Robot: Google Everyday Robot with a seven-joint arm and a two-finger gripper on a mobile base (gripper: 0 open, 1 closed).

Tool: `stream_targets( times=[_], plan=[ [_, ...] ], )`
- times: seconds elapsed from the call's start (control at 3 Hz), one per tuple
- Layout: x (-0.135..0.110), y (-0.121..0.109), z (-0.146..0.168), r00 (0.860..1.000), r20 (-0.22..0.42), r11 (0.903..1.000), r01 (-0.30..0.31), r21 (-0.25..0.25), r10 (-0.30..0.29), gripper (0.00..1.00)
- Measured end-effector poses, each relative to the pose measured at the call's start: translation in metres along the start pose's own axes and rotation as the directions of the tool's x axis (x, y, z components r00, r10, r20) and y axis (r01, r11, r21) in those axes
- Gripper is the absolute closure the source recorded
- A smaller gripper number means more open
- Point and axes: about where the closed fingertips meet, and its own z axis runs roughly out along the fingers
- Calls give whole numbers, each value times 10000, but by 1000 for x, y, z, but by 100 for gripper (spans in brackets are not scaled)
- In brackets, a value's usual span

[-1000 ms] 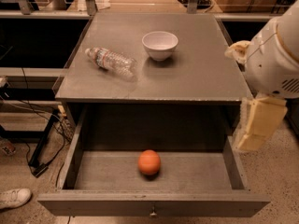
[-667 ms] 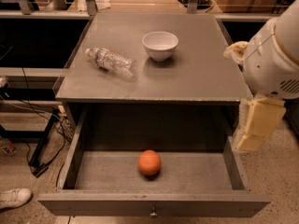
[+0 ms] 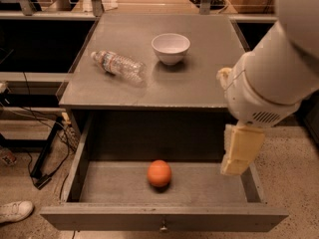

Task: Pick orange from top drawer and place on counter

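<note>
The orange (image 3: 159,173) lies on the grey floor of the open top drawer (image 3: 164,218), near the middle, slightly toward the front. The drawer's small metal knob (image 3: 163,228) shows at the centre of its front panel. The counter (image 3: 199,83) is the flat grey-brown top above the drawer. My gripper (image 3: 239,151) hangs from the large white arm over the drawer's right end, to the right of the orange and apart from it. It holds nothing that I can see.
A white bowl (image 3: 171,47) stands at the back middle of the counter. A clear plastic bottle (image 3: 117,65) lies on its side at the counter's left. Cables and a black frame (image 3: 40,158) are on the floor at left, with a shoe (image 3: 15,210) at bottom left.
The arm and gripper have moved left and a little lower, from beside the drawer's right wall to over its right end. The orange, bowl and bottle have not moved.
</note>
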Motion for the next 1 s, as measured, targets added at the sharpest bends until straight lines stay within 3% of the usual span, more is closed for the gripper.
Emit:
stream_targets(
  times=[0.33,1.0],
  plan=[
    [-6,-2,67,9962,-806,9985,295,-455,-331,0],
    [-19,4,84,9958,-863,9975,244,-658,-300,0]
  ],
)
